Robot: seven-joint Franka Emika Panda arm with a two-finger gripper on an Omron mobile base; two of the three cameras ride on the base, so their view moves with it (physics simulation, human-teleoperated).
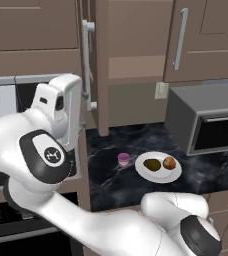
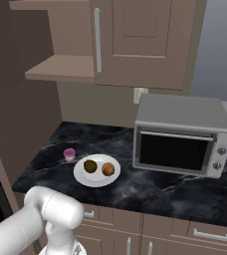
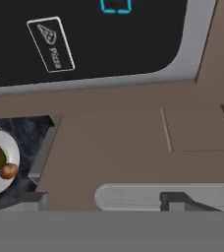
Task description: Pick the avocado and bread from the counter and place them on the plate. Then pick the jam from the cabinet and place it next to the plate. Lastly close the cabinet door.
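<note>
The cabinet [image 1: 133, 45] has one door [image 1: 102, 65] swung out toward the robot, seen edge-on in the left base view, with its silver handle [image 1: 88, 65] facing the arm; the other door is shut. Below, on the desk [image 1: 116, 140], the plate [image 1: 156, 176] carries the avocado [image 1: 152, 164] and the bread [image 1: 169, 163] side by side, and the jam [image 1: 123, 159] stands just beside the plate's rim, apart from it. By that layout, the placing steps look done and only closing the door is left.

The hand [image 3: 182, 201] is up at the open door: in the hand view the handle runs across the bottom with a dark fingertip right against it. I cannot tell whether the hand is clenched on the handle or released beside it.

The next move likely calls for a firm hold or push on the handle, then a sweep along the door's arc toward the cabinet until it sits flush with its twin.
</note>
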